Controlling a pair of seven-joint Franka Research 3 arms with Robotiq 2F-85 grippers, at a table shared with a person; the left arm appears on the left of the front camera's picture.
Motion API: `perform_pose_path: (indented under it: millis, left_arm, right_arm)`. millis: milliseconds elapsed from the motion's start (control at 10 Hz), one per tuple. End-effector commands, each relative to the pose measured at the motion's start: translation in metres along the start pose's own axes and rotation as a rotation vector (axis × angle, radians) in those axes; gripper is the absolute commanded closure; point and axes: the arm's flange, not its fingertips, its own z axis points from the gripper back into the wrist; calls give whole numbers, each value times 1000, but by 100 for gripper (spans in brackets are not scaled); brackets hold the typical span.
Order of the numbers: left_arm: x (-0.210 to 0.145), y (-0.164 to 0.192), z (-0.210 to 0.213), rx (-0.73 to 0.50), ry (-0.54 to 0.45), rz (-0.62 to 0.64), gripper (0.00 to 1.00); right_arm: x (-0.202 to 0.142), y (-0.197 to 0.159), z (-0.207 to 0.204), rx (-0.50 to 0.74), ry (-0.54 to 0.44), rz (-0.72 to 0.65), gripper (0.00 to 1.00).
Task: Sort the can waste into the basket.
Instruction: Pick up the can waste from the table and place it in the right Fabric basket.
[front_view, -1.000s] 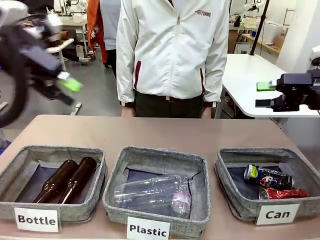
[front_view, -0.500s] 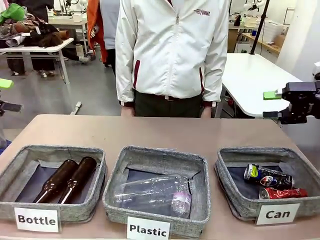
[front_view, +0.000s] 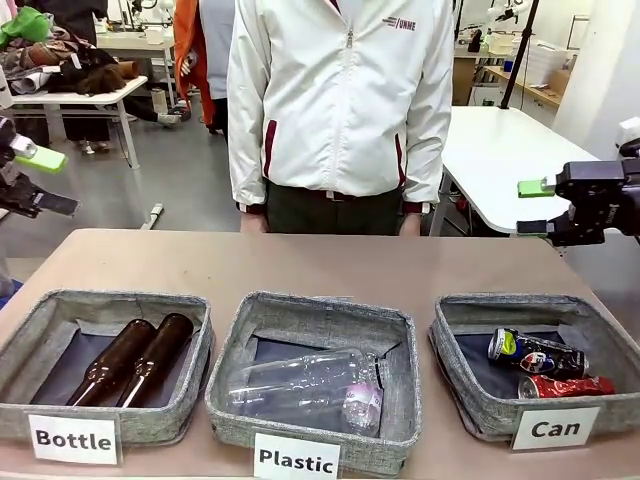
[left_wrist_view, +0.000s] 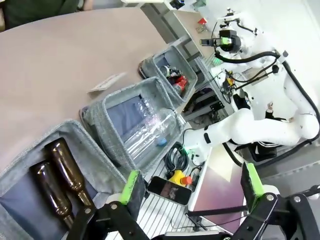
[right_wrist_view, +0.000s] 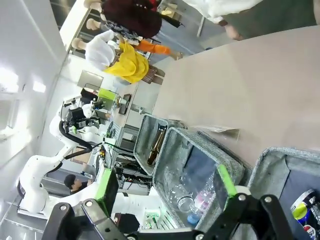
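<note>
Brown tabletop (front_view: 320, 262) across the foreground, workshop tables and clutter beyond, a person in a white zip jacket (front_view: 343, 100) standing at the far edge, arms down. Far left, raised clear of the table: left gripper (front_view: 35, 180), green pads spread wide, nothing between them; same wide gap and bare fingers (left_wrist_view: 134, 186) in the left wrist view, hanging over the near edge of the baskets. Below on the left: grey fabric basket labelled "Bottle" (front_view: 28, 345), two brown glass bottles (front_view: 133, 360) lying side by side inside, touching, necks toward the near edge. Centre: like basket labelled "Plastic" (front_view: 235, 350), two clear plastic bottles (front_view: 305, 390) lying within, a large one and a smaller one with a pink label. Right: basket labelled "Can" (front_view: 455, 345), holding both pieces of can waste against its right half — dark black-blue can (front_view: 535, 354) with a red-white-blue logo lying tilted, crushed red can (front_view: 566, 386) just in front of it, touching or nearly so, near the front wall. Above and behind that basket, at the right edge and well off the table: right gripper (front_view: 533, 207), jaws fully parted, gripping nothing; right wrist view the same, green-tipped fingers (right_wrist_view: 225, 181) wide apart, edge of the dark can visible at the lower right corner inside the basket.
</note>
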Motion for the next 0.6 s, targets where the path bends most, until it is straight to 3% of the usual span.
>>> perform_pose_path:
  millis: [0, 500]
  left_arm:
    - [-1, 2, 6, -9, -8, 9, 0]
    - [-1, 2, 6, -9, -8, 9, 0]
  right_arm:
    - [1, 1, -2, 18, -15, 18, 0]
    - [1, 1, -2, 18, -15, 18, 0]
